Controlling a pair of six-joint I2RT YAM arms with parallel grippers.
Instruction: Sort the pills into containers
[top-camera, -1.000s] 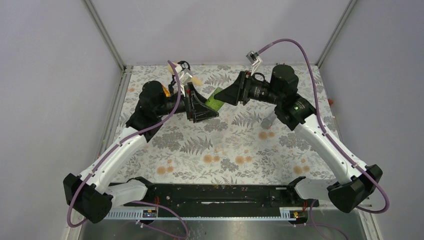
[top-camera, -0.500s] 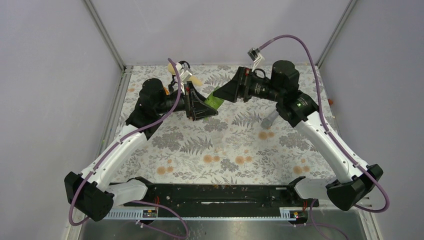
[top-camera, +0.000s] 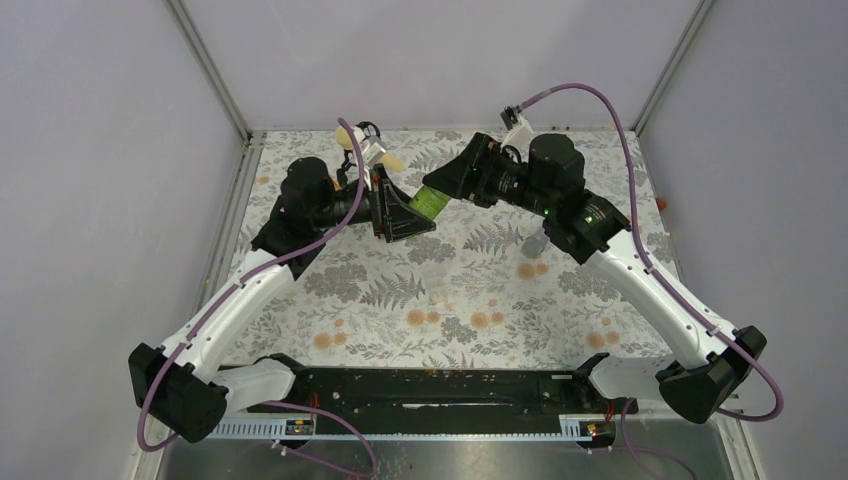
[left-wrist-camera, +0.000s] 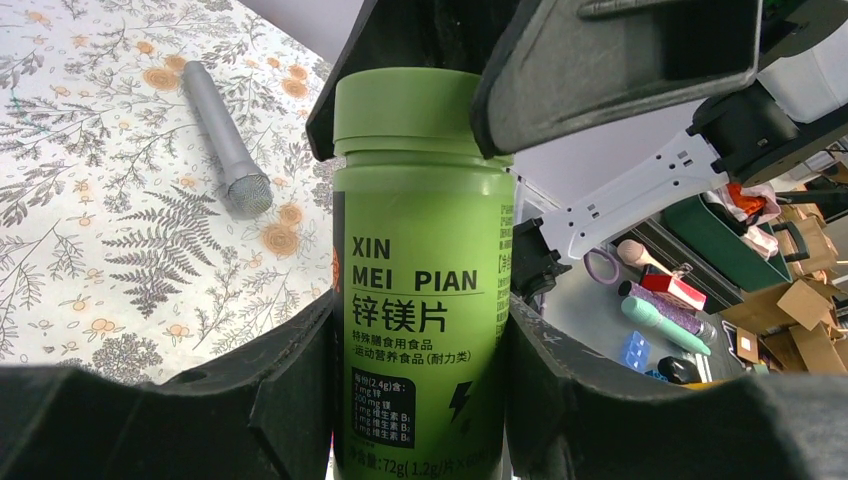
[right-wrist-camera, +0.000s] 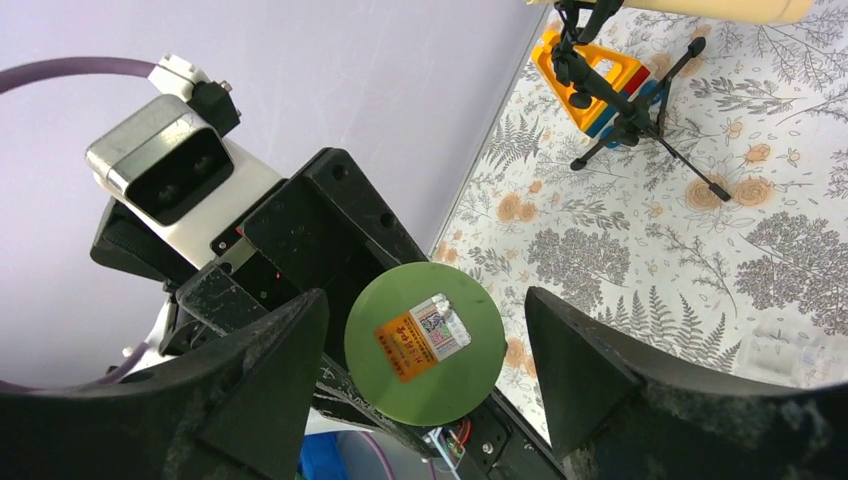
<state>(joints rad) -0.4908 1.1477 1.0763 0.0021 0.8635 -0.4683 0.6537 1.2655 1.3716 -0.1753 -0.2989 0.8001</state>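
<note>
A green screw-cap bottle (top-camera: 432, 203) hangs on its side above the mat, and my left gripper (top-camera: 405, 215) is shut on its body (left-wrist-camera: 420, 280). My right gripper (top-camera: 447, 183) faces the round green cap (right-wrist-camera: 424, 343) end on. It is open, with a gap between the cap and each finger. A faint see-through container (right-wrist-camera: 790, 352) lies on the mat at the lower right of the right wrist view. No pills show.
A grey microphone-like stick (top-camera: 535, 241) lies on the floral mat (top-camera: 470, 290) under the right arm. A small black tripod (right-wrist-camera: 625, 105) stands next to a yellow, red and blue toy (right-wrist-camera: 590, 65) near the back left wall, with a cream object (top-camera: 350, 135) above it.
The right gripper has shifted a little left and toward the back wall, staying at the bottle's cap end. The left arm and the bottle have held still.
</note>
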